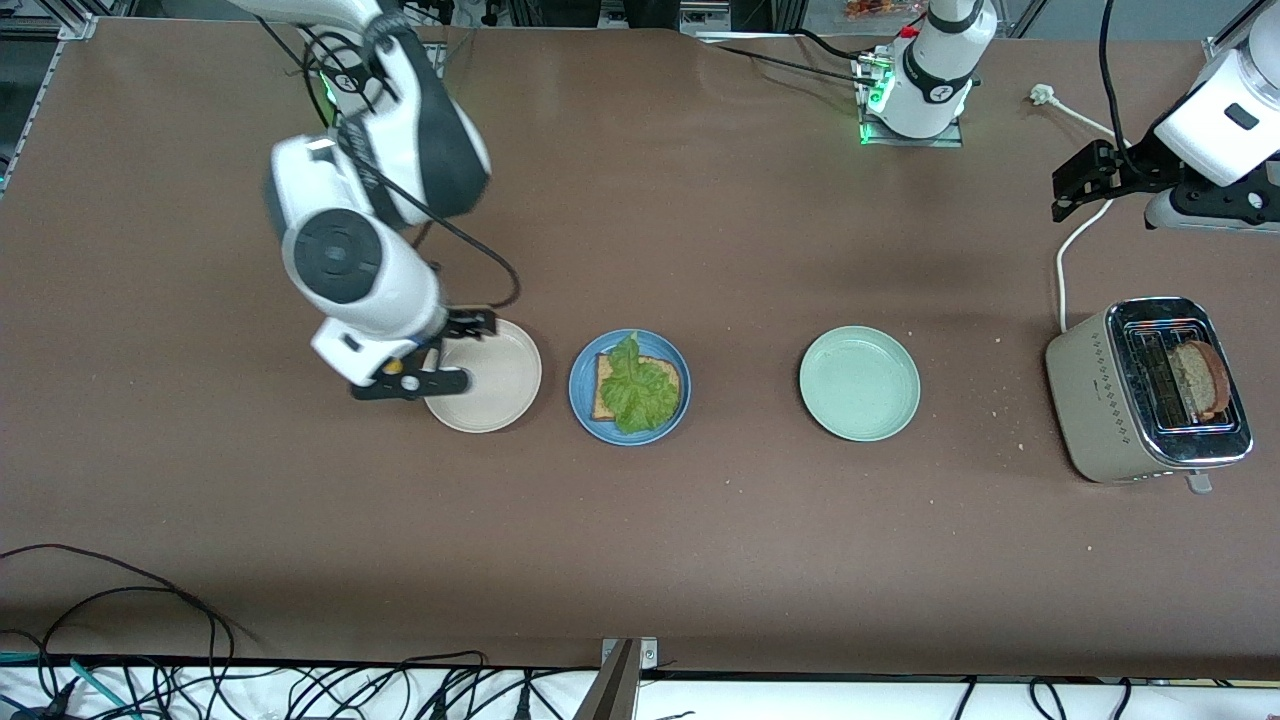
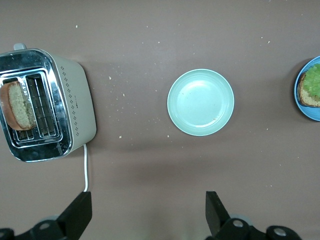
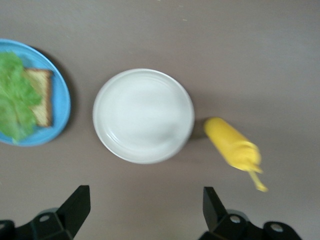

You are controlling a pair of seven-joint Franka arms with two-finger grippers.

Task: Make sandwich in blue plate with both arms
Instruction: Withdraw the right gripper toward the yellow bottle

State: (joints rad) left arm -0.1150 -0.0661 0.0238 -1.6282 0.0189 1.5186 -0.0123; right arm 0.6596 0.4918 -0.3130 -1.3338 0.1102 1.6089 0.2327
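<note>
Both arms are white shells with dark grey/black joint bands. Right arm [image 1: 370, 190]: big round dark grey cap on the joint facing the front camera, concentric rings moulded in it; black panel across the link above. Thin black cable loops loose alongside it. Right tool [image 1: 430, 352] is black with two slim fingers; black wedge-shaped fingers [image 3: 75, 207] in its wrist view, round screw heads on the mount. Left arm [image 1: 1225, 115]: white, small dark rectangular inset, black cable running up it. Left tool [image 1: 1080, 185] is black and angular. Left base [image 1: 925, 70] has a dark band with a small round logo and a green light at the foot.
</note>
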